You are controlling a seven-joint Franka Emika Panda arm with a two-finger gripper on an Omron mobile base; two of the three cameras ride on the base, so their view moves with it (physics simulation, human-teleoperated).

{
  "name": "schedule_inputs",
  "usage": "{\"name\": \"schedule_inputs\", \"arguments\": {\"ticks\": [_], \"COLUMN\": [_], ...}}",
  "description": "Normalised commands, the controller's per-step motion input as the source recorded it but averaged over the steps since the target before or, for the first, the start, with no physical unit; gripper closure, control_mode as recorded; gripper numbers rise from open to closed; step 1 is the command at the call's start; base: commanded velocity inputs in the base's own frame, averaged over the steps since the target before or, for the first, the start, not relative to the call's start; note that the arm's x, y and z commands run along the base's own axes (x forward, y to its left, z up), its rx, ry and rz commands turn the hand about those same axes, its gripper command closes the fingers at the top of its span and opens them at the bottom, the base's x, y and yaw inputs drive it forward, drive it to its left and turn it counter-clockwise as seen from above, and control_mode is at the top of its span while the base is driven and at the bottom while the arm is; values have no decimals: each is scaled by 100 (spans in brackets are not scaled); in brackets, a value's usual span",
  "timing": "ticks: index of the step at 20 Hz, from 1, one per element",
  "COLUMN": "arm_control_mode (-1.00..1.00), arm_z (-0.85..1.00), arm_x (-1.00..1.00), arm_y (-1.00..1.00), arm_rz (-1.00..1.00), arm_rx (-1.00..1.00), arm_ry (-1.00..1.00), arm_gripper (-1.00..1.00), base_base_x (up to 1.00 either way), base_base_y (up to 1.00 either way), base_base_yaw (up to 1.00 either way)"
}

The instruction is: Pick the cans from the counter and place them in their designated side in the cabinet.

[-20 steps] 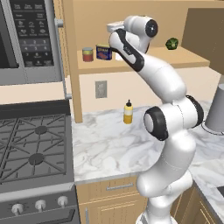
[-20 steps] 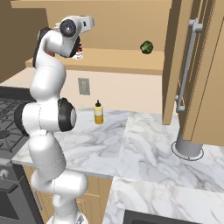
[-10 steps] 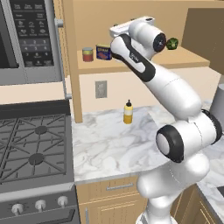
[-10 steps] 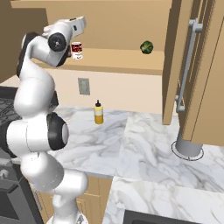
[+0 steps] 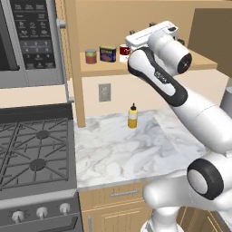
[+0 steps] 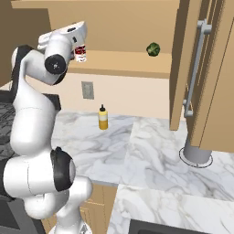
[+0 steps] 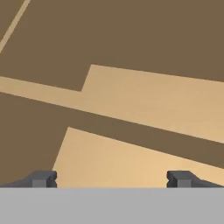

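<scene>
Marble counter (image 5: 122,149) below, and up on the cabinet (image 5: 199,63) shelf the placing looks done; the blue boxy tin (image 5: 108,53) stands beside a red can with a yellow-green band (image 5: 91,56), and the short red-and-white can (image 5: 124,51) sits next along, just beside the robot's white hand in the left base view; the right base view shows that same can (image 6: 80,53) upright on the shelf edge. Gripper (image 7: 112,178) spread wide, both dark tips far apart in the hand view with nothing between them, just tan boards ahead; so nothing is held. My read: this is past the let-go stage for the second tin, and the move under way calls for drawing the hand straight back off the shelf without clipping the can at its side. The count, then: two task tins, both on the shelf; one banded red can; one yellow squeeze bottle (image 5: 132,116) on the counter near the wall; one green round thing (image 6: 153,49) further along the shelf; no tins showing on the counter.
</scene>
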Motion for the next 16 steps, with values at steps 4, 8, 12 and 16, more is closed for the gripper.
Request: {"name": "schedule_inputs", "arguments": {"ticks": [4,8,12,16], "arm_control_mode": [-100,-100,-100,-100], "arm_z": [13,5,0,0], "arm_x": [-98,-97,-94,-93], "arm_y": [-18,-16,-12,-9], "arm_rz": [0,0,0,0], "arm_rx": [-2,-5,-8,-9], "arm_ry": [9,14,18,19], "arm_gripper": [-100,-100,-100,-100], "base_base_x": [0,0,0,0], "base_base_y": [0,0,0,0], "base_base_yaw": [0,0,0,0]}}
